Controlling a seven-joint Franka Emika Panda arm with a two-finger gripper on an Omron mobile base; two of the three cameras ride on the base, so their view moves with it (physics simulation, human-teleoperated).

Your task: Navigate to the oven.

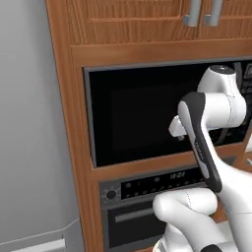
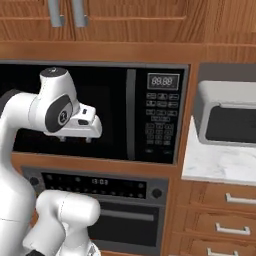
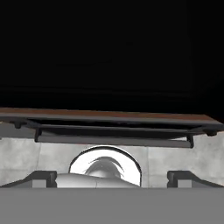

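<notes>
Gripper (image 3: 112, 177) is sitting released with nothing in it while I'm parking at the oven (image 2: 125, 220), guessing just a small nudge remains.

Black built-in microwave (image 2: 100, 110) above; silver box microwave (image 2: 227, 112) on counter (image 2: 215, 167), apparently marble.

A lit digital readout, apparently "88:88", was displayed at the top of the keypad panel (image 2: 161, 117) of the black built-in microwave (image 2: 100, 112). Small digits were shown on the oven (image 2: 127, 220) control strip (image 2: 95, 186), too blurred to be read.
</notes>
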